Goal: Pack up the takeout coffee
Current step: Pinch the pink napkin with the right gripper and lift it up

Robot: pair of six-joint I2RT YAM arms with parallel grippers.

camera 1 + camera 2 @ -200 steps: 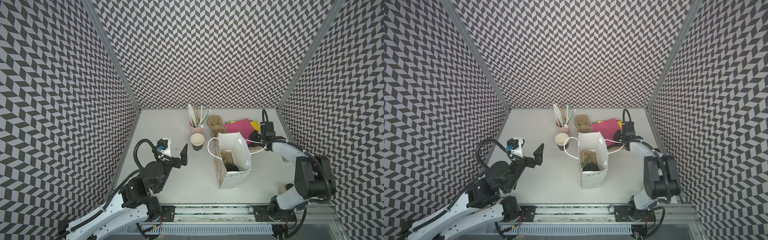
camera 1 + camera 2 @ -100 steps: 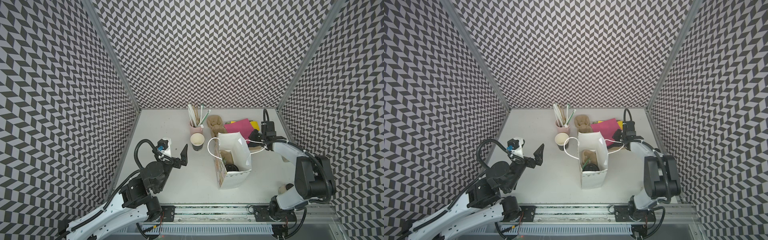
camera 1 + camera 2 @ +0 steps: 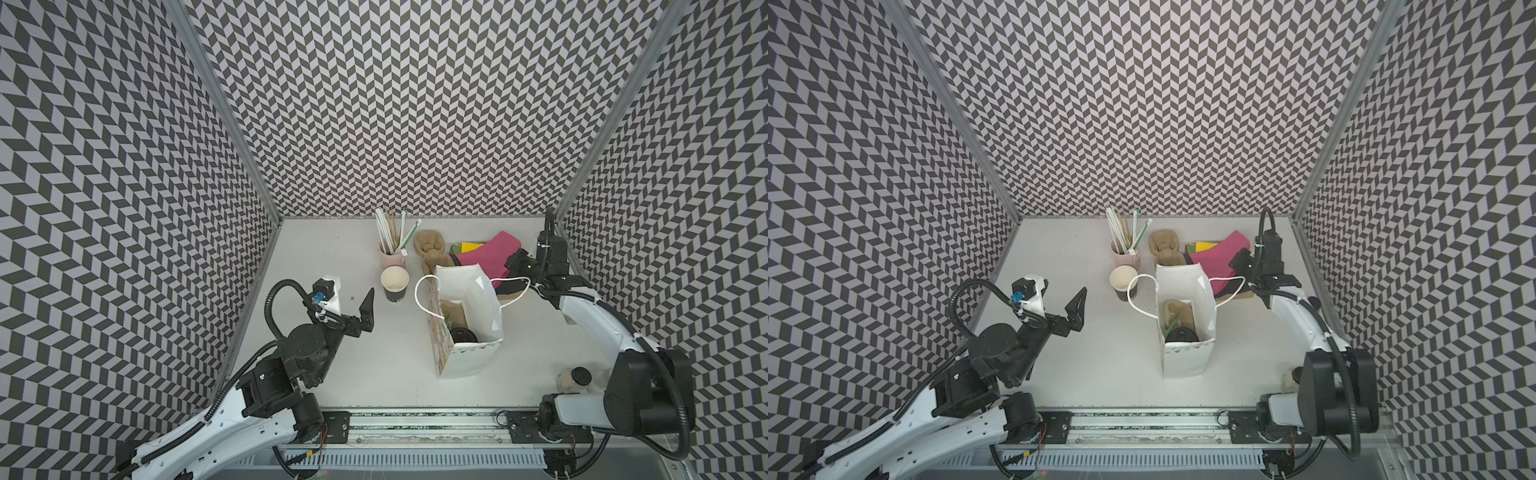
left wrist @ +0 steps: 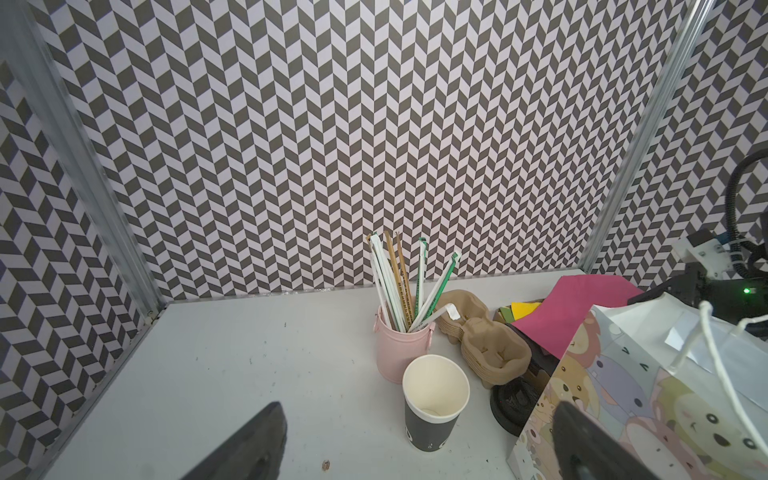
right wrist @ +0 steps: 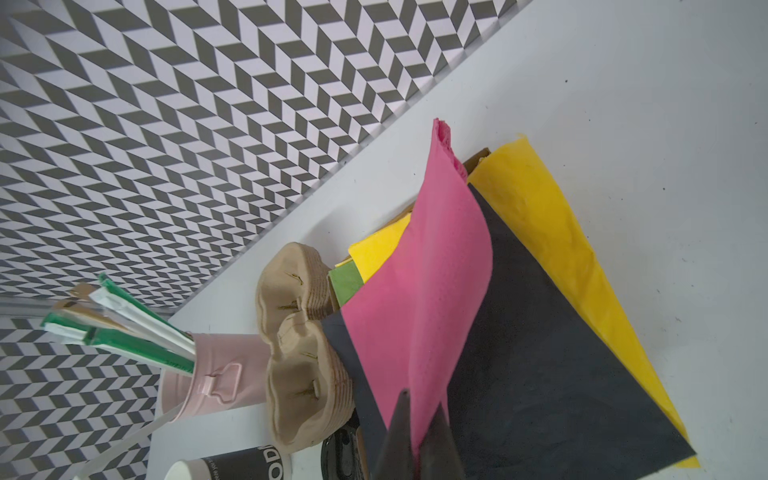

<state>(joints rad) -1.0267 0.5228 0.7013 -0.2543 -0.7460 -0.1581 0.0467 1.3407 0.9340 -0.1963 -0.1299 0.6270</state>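
On the white table (image 3: 374,374), the coffee (image 3: 462,335) sits in the bag (image 3: 469,361) at mid-frame. The right gripper (image 5: 417,432) pinches a pink napkin (image 5: 424,299), probably to lift in next; the left gripper (image 4: 419,419) is wide open.

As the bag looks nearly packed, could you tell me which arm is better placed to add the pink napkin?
Right, I think: the right gripper is shut on the pink napkin beside the paper bag, while the left gripper hangs open and empty on its other side.
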